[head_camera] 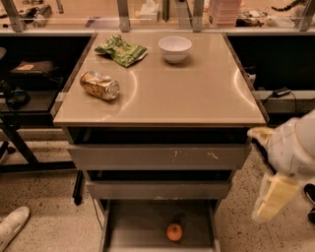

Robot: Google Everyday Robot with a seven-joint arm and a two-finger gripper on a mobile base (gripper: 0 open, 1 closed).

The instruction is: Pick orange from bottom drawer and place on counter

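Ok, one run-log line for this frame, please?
stage: pre-grasp | gripper: right of cabinet | orange: in open bottom drawer, untouched | counter: no orange yet

Speckled terrazzo floor, beige with dark flecks. Dark side desk at left, on black legs. Rear ledge with upright metal posts, clutter behind. Black cables at right. White shoe at lower left. Warm overhead light. Pincer low at right edge, above the floor.
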